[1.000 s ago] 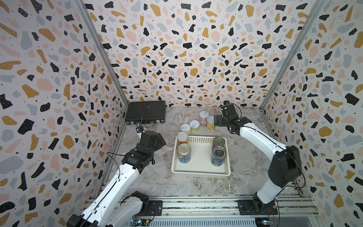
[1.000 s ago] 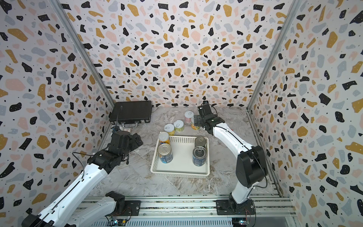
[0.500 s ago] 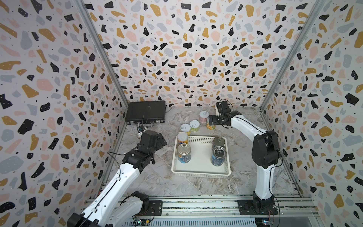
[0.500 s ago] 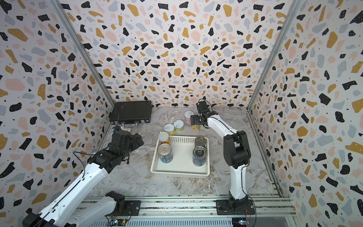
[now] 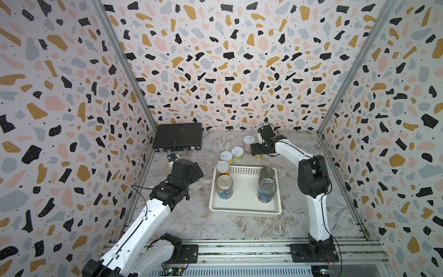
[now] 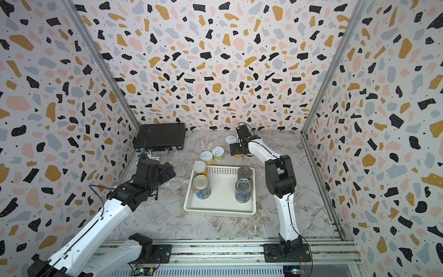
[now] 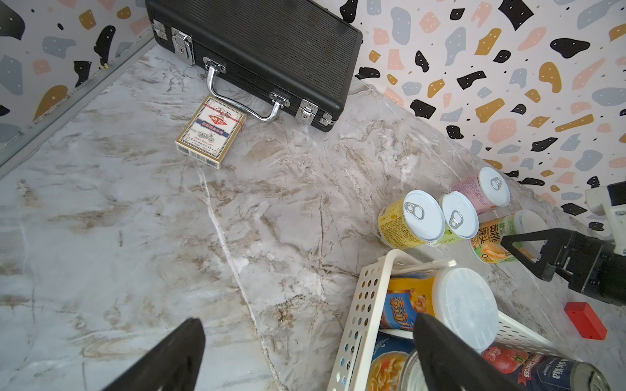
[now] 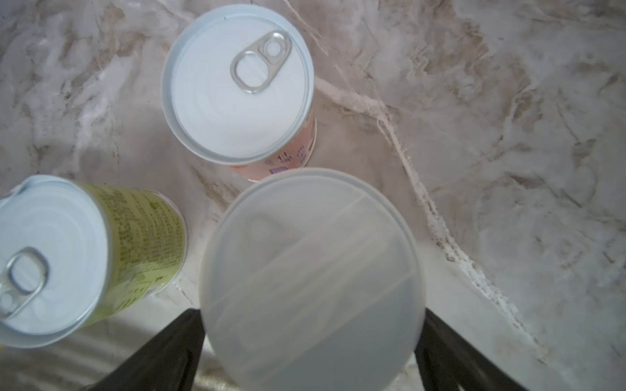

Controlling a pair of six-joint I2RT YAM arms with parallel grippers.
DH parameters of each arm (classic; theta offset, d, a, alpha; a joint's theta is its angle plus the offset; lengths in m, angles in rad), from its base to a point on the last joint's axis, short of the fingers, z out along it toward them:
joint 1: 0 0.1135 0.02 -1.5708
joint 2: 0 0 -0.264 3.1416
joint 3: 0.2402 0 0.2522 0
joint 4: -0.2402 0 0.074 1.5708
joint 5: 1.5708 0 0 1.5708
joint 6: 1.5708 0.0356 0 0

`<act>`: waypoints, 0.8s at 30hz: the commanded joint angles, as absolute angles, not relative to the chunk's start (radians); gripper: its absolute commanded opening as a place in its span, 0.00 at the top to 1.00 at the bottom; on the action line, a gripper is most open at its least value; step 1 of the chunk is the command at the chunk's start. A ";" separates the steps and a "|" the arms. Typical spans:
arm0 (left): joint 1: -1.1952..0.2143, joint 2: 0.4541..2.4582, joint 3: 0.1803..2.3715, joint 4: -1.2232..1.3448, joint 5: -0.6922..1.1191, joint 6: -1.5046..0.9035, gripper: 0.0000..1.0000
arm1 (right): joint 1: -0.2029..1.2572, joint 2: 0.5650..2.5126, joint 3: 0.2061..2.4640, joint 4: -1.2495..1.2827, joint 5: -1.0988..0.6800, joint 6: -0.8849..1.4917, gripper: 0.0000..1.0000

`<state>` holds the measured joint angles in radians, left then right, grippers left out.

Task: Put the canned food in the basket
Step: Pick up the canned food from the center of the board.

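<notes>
The white basket [image 5: 244,211] [image 6: 219,212] holds several upright cans: an orange-yellow one [image 5: 223,167] [image 7: 406,304] in its far left corner, a blue one [image 5: 224,188], and two metal-topped ones [image 5: 266,191] on the right. Behind the basket stand a yellow can [image 5: 226,157] [image 7: 411,218], a green can [image 5: 237,153] [image 8: 67,257] and a pink can [image 5: 248,142] [image 8: 237,84]. My right gripper [image 5: 257,153] [image 8: 310,338] is open, its fingers straddling a frosted-lidded can [image 8: 311,264] [image 7: 491,240] that stands on the table. My left gripper [image 5: 194,170] [image 7: 305,338] hangs open and empty left of the basket.
A black briefcase [image 5: 177,140] [image 7: 264,50] lies in the far left corner with a card pack [image 7: 210,132] by its handle. A small red block [image 7: 585,320] sits beyond the basket's far right corner. Patterned walls close in on three sides.
My right arm has lowered its elbow and swung the gripper left, down around the frosted-lidded can. The left arm has barely moved.
</notes>
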<state>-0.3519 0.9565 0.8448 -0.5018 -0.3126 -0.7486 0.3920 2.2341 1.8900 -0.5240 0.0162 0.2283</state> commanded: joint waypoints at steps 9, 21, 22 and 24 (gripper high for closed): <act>-0.341 0.973 0.868 -0.468 -0.299 -0.749 0.00 | 0.394 2.285 2.032 -0.596 0.040 0.182 0.26; -0.339 0.965 0.865 -0.467 -0.296 -0.750 0.00 | 0.394 2.241 2.039 -0.597 0.021 0.178 0.48; -0.338 0.965 0.868 -0.467 -0.295 -0.751 0.00 | 0.394 2.232 2.040 -0.597 0.018 0.179 0.49; -0.339 0.967 0.869 -0.467 -0.293 -0.750 0.00 | 0.394 2.205 2.039 -0.597 0.011 0.185 0.50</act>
